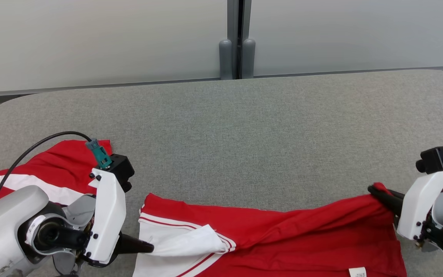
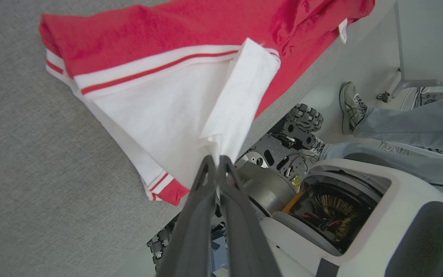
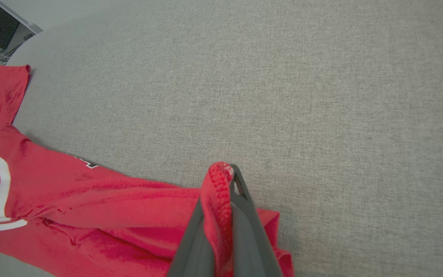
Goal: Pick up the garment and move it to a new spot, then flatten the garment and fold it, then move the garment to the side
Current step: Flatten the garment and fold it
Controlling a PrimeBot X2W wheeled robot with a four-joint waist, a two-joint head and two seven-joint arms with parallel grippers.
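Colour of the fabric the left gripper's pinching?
White flap of the red garment, in the left gripper. Best in left wrist view.

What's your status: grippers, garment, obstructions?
Left gripper shut on white fabric, right gripper shut on red hem. Garment rumpled between them, at near edge of table. Person's shoe on floor close by.

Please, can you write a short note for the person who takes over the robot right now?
The left hand is shut on a white fold of the garment.
The right hand is shut on a red edge of it.
The garment lies creased between both hands, along the near side of the grey table.
Done: gripped at both ends.
Left: flatten it, fold it, move it to the side.
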